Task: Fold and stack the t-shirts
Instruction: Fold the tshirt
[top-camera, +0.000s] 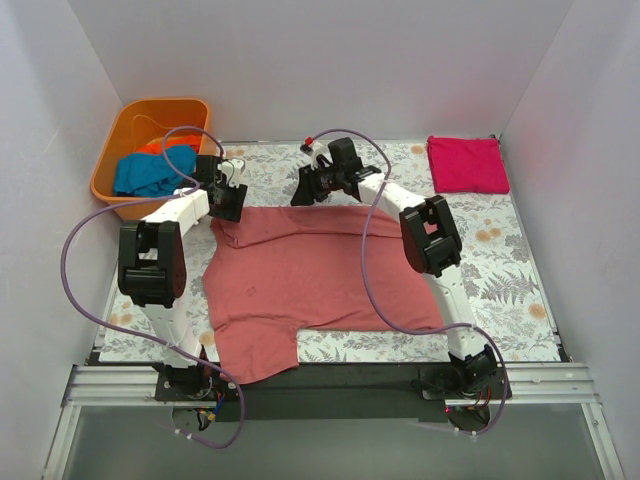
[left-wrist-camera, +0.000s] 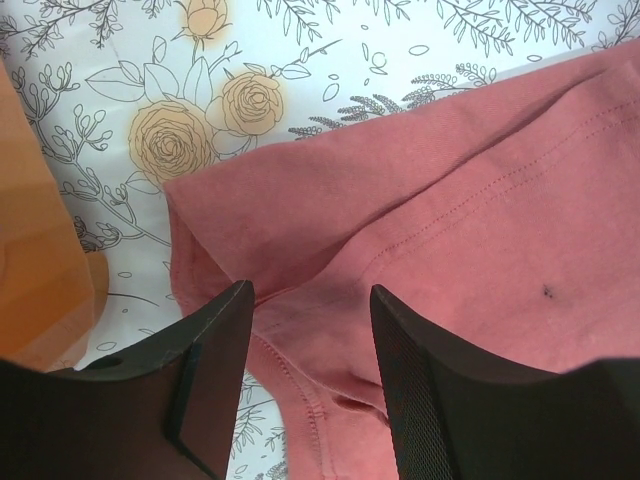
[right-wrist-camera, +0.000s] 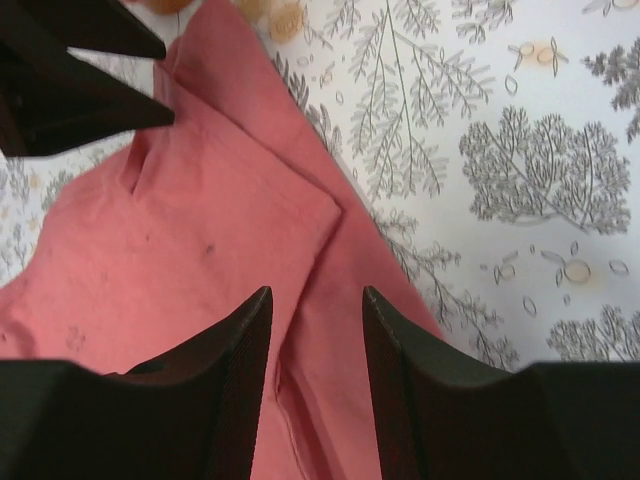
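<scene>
The brick-red t-shirt lies spread on the table with its far edge partly folded over. My left gripper is open just above the shirt's far left corner; in the left wrist view the jaws straddle a hemmed fold of the red cloth. My right gripper is open above the far edge; in the right wrist view its jaws straddle a crease in the red cloth. A magenta-pink shirt lies folded at the far right. Teal-blue and orange shirts lie in the tub.
The orange plastic tub stands at the far left, close beside my left gripper; its wall shows in the left wrist view. The table has a floral cloth. White walls enclose three sides. My left gripper's fingers show in the right wrist view.
</scene>
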